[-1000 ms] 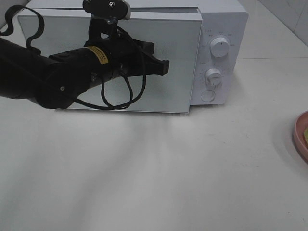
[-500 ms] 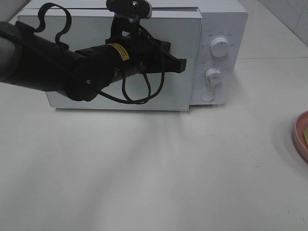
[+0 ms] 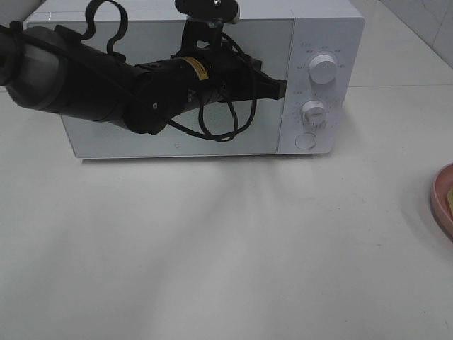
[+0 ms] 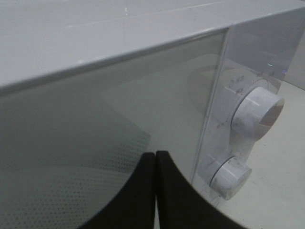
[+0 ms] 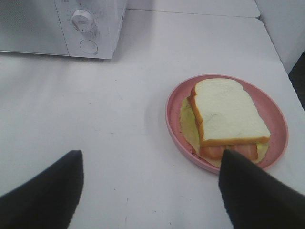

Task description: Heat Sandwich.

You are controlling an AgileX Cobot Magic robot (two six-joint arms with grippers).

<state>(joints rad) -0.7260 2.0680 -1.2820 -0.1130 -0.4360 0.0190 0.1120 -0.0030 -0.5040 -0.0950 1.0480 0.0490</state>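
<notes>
Step in hand: judged as door handling at the microwave (image 3: 212,78); the door (image 3: 170,85) lies flush with the body while the sandwich is not inside; the left gripper has just pushed the door shut.
Left gripper (image 4: 156,160): jaws pressed together, nothing between them; tips touching or just off the door glass near its edge beside the control panel; exact contact cannot be told.
Right gripper (image 5: 147,188): jaws wide apart, holding nothing; raised above the table (image 3: 226,248), well away from the microwave.
Sandwich (image 5: 228,117): lying flat on the pink plate (image 5: 174,102), top slice of white bread facing up, filling showing along one side; plate resting on the table, off to the right of the microwave and well apart from it; only the plate rim shows at the right edge of the high view.
Sandwich relative to right gripper: ahead of the open jaws and nearer one fingertip; not between them; no contact.
Sandwich relative to left gripper: far across the table; out of the left wrist view.
Method: no handle is visible, so push the door front with the closed fingers until it is shut, then back away; avoid turning either knob; leave the door closed.
Caution: keep the plate level during transfer; grip the rim, not the bread.
</notes>
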